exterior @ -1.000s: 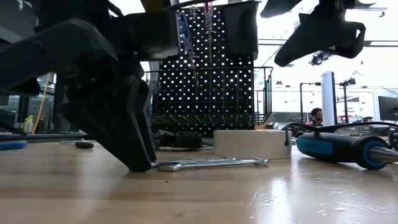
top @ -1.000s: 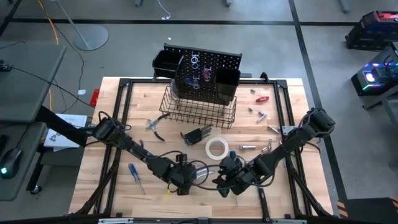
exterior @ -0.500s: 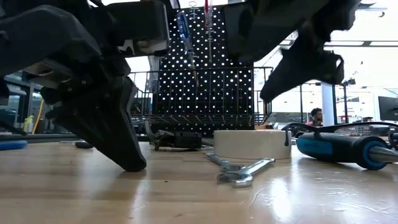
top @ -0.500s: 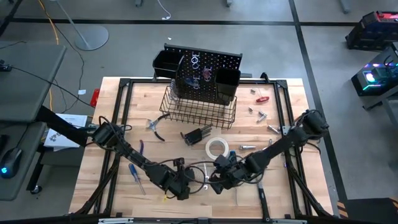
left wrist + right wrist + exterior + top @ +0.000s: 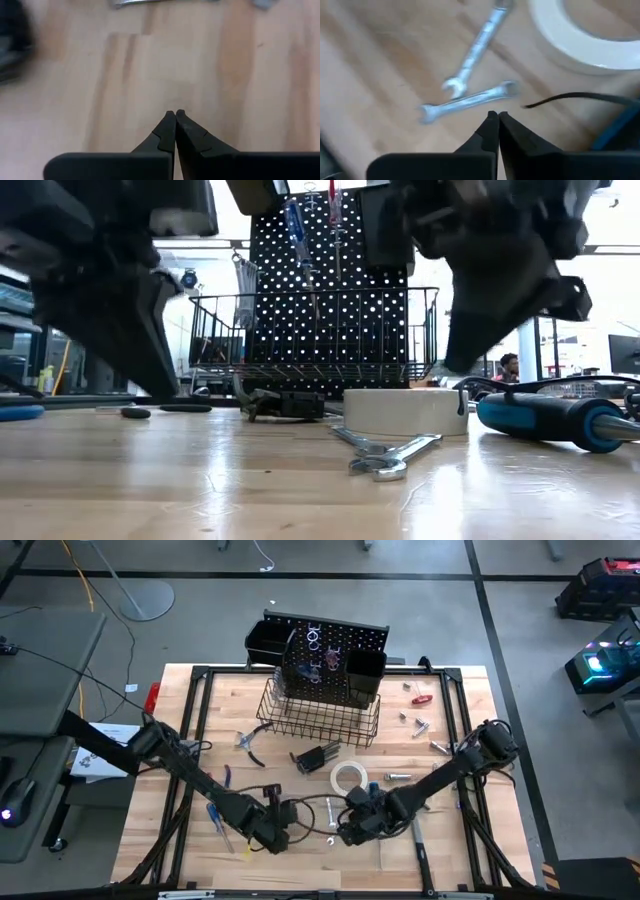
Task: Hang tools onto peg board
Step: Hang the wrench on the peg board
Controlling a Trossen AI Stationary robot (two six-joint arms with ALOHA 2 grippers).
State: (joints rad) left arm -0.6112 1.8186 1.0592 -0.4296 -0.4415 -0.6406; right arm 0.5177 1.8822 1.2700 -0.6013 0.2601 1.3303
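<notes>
A pale wooden tabletop (image 5: 200, 700) edged by a black frame carries the things. Two silver wrenches (image 5: 470, 75) lie crossed near its front, close to a white tape roll (image 5: 349, 778) that lies flat. A blue-handled screwdriver (image 5: 548, 418) lies beside the roll, and another blue-handled screwdriver (image 5: 217, 820) lies toward the left front. Red-handled pliers (image 5: 250, 743) rest left of centre, with a black-handled claw hammer (image 5: 318, 756) lying toward the right front. A small red-handled tool (image 5: 421, 698) and several small silver pieces (image 5: 412, 722) lie scattered on the right side.
</notes>
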